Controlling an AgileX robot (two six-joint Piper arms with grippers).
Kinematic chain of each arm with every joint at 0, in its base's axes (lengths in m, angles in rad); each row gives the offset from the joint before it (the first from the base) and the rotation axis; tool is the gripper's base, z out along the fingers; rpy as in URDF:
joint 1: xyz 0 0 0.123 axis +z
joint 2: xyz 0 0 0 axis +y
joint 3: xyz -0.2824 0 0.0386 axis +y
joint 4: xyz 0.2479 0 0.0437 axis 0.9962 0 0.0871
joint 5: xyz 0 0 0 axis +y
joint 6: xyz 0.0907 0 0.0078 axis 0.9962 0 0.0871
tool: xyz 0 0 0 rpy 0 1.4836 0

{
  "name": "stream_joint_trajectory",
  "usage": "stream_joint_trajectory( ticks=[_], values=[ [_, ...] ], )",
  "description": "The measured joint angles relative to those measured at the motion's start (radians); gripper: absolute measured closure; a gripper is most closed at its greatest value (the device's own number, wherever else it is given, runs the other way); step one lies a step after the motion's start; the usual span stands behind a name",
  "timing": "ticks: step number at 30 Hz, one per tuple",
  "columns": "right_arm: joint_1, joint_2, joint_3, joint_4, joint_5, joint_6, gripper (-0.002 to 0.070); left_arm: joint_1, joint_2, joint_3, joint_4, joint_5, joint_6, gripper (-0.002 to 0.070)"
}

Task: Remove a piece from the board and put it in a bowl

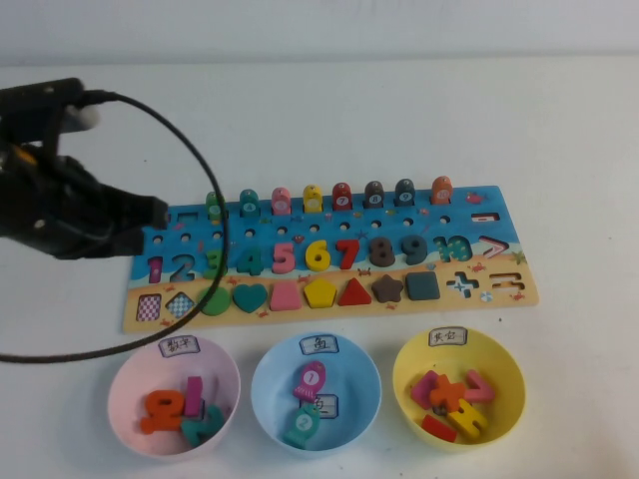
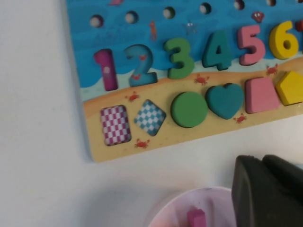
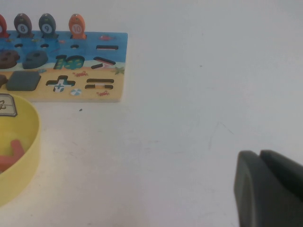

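At the board's (image 1: 329, 261) far-left edge, the green fish piece (image 1: 213, 205) stands upright beside the left gripper (image 1: 158, 216); its fingers are shut. Numerals 1–10 run along the board (labelled blue bowl (image 1: 316, 389) nearer). The right gripper (image 3: 267, 187) appears closed over bare table.

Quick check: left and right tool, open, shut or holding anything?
Left tool: near the board's left end; shut, holding nothing.
Right tool: over bare table; shut, holding nothing.

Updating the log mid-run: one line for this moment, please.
left gripper shut, near board left end | right gripper shut, over table | piece standing on board | bowl lacks it
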Motion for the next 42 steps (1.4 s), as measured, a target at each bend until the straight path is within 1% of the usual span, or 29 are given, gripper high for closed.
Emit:
stream_joint_trajectory(
  ticks=[5,8,12,20,27,32,35,38,39,40,42],
  values=[
    [0.0,0.0,0.0,0.0,0.0,0.0,0.0694,-0.061,0.162,-0.126,0.0,0.054,0.0,0.0678],
    [0.0,0.0,0.0,0.0,0.0,0.0,0.0694,-0.066,0.262,-0.216,-0.002,0.097,0.0,0.0678],
    [0.0,0.0,0.0,0.0,0.0,0.0,0.0694,-0.068,0.376,-0.355,0.002,0.113,0.0,0.0678],
    [0.0,0.0,0.0,0.0,0.0,0.0,0.0694,-0.089,0.553,-0.61,0.029,0.17,-0.009,0.0678],
    [0.0,0.0,0.0,0.0,0.0,0.0,0.0694,-0.129,0.655,-0.766,0.101,0.231,-0.03,0.0678],
    [0.0,0.0,0.0,0.0,0.0,0.0,0.0694,-0.142,0.698,-0.796,0.174,0.25,-0.048,0.0669],
    [0.0,0.0,0.0,0.0,0.0,0.0,0.0694,-0.142,0.713,-0.796,0.224,0.254,-0.048,0.0596],
    [0.0,0.0,0.0,0.0,0.0,0.0,0.0694,-0.139,0.724,-0.796,0.247,0.256,-0.064,0.0468],
    [0.0,0.0,0.0,0.0,0.0,0.0,0.0694,-0.138,0.726,-0.796,0.26,0.251,-0.084,0.0435],
    [0.0,0.0,0.0,0.0,0.0,0.0,0.0694,-0.137,0.728,-0.798,0.271,0.243,-0.112,0.0413],
    [0.0,0.0,0.0,0.0,0.0,0.0,0.0694,-0.137,0.73,-0.798,0.283,0.226,-0.152,0.0392]
  ],
)
